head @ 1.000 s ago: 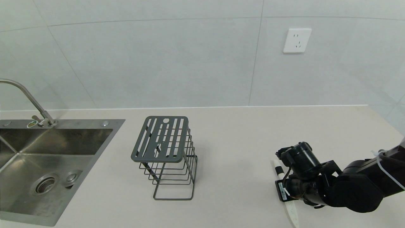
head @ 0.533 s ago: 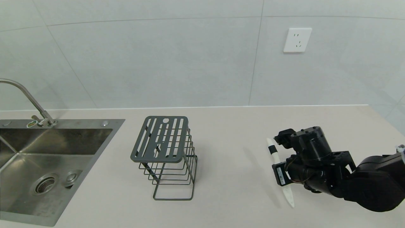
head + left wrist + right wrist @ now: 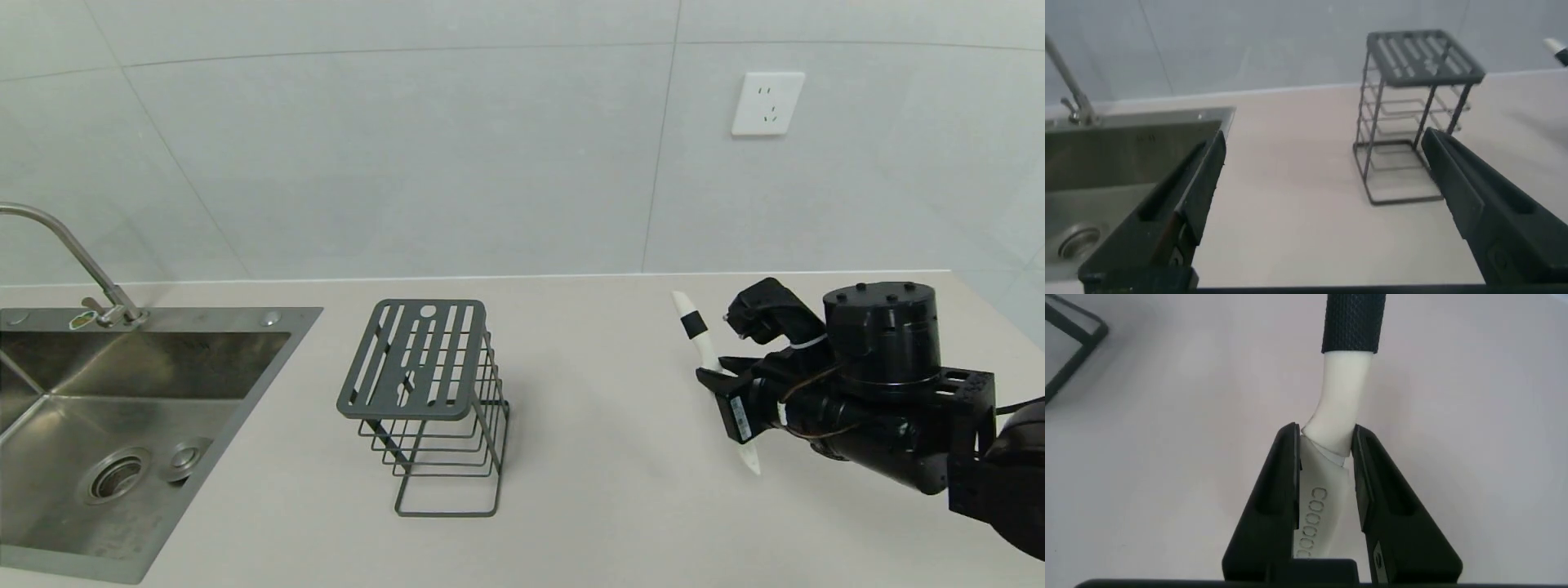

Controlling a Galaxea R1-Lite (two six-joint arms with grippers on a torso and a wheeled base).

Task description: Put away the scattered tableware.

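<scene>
While clenched in right pincer [image 3: 1328,439], saw knife [image 3: 1344,380] partly hidden; blade markings illegible. Found left pincer [image 3: 1323,140] released above counter [image 3: 1290,204].

The right gripper [image 3: 1327,445] clamps a white knife [image 3: 1341,388] near its black textured grip [image 3: 1354,322] — pale counter [image 3: 1167,441] beneath, a wire rack [image 3: 1082,327] corner at the frame's edge.
</scene>
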